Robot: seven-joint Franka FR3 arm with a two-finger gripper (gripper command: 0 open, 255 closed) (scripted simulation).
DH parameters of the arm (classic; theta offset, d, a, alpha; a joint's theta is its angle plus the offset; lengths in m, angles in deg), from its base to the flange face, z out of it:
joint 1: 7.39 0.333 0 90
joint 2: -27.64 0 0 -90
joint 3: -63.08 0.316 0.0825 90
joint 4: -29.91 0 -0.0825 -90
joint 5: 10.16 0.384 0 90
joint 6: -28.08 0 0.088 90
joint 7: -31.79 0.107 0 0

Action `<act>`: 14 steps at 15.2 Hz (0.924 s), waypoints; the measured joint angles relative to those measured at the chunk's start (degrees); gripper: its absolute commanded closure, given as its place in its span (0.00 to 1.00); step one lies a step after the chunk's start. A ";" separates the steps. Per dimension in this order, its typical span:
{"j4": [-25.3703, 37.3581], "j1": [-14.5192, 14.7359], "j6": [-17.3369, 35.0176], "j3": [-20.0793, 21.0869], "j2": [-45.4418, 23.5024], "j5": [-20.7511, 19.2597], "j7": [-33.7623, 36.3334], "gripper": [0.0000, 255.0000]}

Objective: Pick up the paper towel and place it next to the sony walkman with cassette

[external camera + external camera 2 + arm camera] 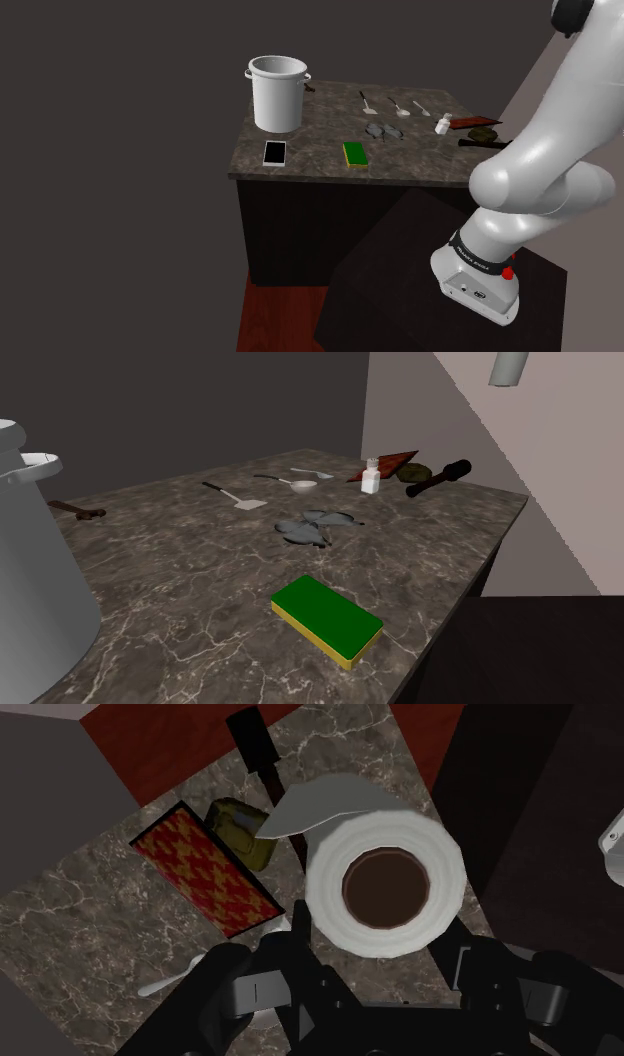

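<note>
The gripper [380, 942] is clamping the paper towel [325, 879], with one black finger pressing on each side of the roll. The roll is hanging in the air over the marbled counter [80, 934]. In the second exterior view its lower end is poking in at the upper right corner of the frame, well above the surface.

Its long axis is running along the fingers, so the wrist camera is looking straight down the brown core and the roll is riding about upright. A loose sheet is peeling off the side and pointing toward the olive, boxy thing I am taking for the sony walkman [240, 829].

That walkman is lying on the counter below, just off to the loose-sheet side of the roll. It is sitting at the upper right of the second exterior view and at the right of the shoulder view. A red patterned board [205, 869] is lying beside it, and a black-handled tool [255, 744] is lying beyond it. I judge that the set-down is calling for a short sideways carry and then a lowering onto bare counter clear of both.
</note>
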 measured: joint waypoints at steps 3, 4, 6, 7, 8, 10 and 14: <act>8.40 -8.31 -3.97 -0.61 -6.23 5.44 -5.72 1.00; 9.71 -9.81 -4.50 -0.57 -7.26 6.34 -6.62 1.00; 7.19 -8.95 -2.74 -0.76 -6.49 5.66 -6.91 1.00; 5.90 -8.51 -1.77 -0.84 -6.11 5.31 -7.00 1.00; 4.44 -7.89 -0.77 -0.95 -5.55 4.82 -6.98 1.00; 0.87 -6.20 1.61 -1.16 -4.05 3.55 -6.65 1.00; -4.98 -3.73 5.88 -1.28 -1.92 1.71 -5.89 1.00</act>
